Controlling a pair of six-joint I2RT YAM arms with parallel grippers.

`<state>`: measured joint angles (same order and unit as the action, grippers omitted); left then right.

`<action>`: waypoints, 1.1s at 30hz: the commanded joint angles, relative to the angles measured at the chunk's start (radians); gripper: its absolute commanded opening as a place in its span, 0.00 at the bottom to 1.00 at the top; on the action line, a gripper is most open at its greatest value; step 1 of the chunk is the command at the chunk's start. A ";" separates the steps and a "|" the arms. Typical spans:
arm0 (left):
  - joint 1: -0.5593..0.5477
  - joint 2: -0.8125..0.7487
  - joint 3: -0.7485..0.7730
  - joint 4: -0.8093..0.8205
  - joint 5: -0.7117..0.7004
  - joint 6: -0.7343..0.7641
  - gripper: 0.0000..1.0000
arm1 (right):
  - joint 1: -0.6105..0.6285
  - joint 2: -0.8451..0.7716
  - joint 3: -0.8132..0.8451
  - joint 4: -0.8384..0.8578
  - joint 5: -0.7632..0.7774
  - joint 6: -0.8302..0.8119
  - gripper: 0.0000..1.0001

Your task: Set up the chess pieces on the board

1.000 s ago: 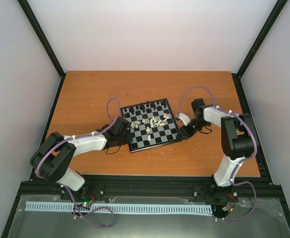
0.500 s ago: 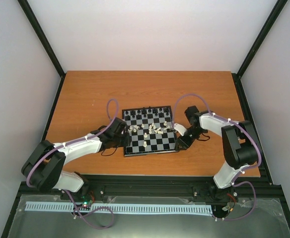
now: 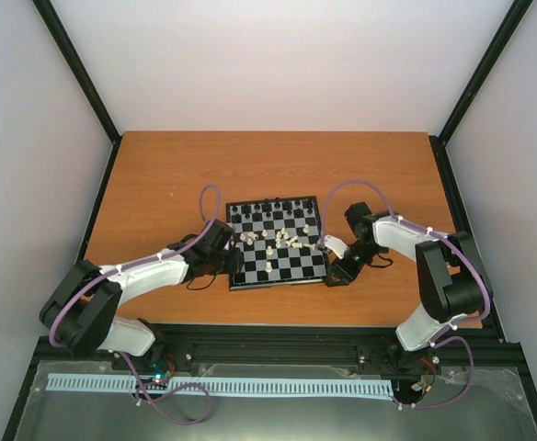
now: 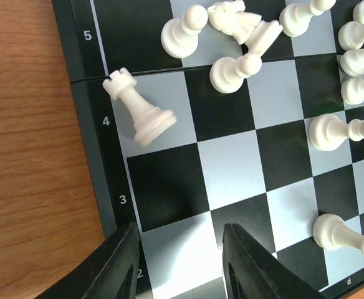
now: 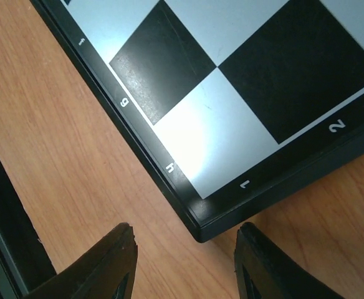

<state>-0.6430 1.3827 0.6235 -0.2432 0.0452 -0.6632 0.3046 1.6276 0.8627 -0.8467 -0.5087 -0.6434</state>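
One cream rook (image 4: 138, 109) sits just ahead of your left end effector (image 4: 179, 249), half-spread, empty; right end effector (image 5: 185, 246), likewise empty, is farther.

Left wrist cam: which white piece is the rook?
The rook on the edge square by the 4, notched top, apart from the other white pieces.

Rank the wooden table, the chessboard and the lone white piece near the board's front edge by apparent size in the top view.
Largest first:
1. wooden table
2. chessboard
3. lone white piece, smaller than one board square
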 commanded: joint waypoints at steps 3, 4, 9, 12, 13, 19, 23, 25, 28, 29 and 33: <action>-0.010 -0.065 -0.019 -0.029 -0.036 0.018 0.38 | 0.011 -0.029 -0.006 0.000 -0.032 -0.028 0.45; -0.010 -0.094 -0.019 -0.044 -0.062 0.015 0.39 | 0.011 -0.028 -0.006 0.001 -0.032 -0.029 0.45; -0.009 -0.167 -0.002 -0.135 -0.229 0.006 0.47 | 0.005 -0.055 0.017 0.042 0.029 0.025 0.45; -0.008 -0.149 0.006 -0.145 -0.255 0.011 0.48 | 0.002 -0.064 0.044 0.057 0.064 0.046 0.45; -0.007 -0.138 0.007 -0.140 -0.248 0.010 0.47 | 0.002 -0.062 0.053 0.058 0.073 0.047 0.45; -0.007 -0.068 -0.004 -0.062 -0.169 0.010 0.45 | 0.001 -0.014 0.103 0.065 0.090 0.053 0.44; -0.007 -0.027 -0.011 -0.006 -0.110 0.030 0.44 | 0.000 0.040 0.122 0.076 0.101 0.049 0.44; -0.008 -0.011 -0.010 0.011 -0.092 0.042 0.44 | 0.000 0.063 0.125 0.086 0.114 0.042 0.43; -0.009 0.015 -0.005 0.026 -0.074 0.057 0.44 | 0.002 0.098 0.124 0.092 0.121 0.032 0.41; -0.009 0.023 -0.003 0.028 -0.071 0.060 0.44 | 0.003 0.106 0.126 0.089 0.116 0.026 0.40; -0.008 0.050 0.002 0.038 -0.051 0.070 0.43 | 0.007 0.108 0.113 0.066 0.079 -0.022 0.38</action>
<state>-0.6445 1.4052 0.6025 -0.2379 -0.0418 -0.6273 0.3027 1.7145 0.9810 -0.7742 -0.4229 -0.6144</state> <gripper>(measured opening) 0.436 0.386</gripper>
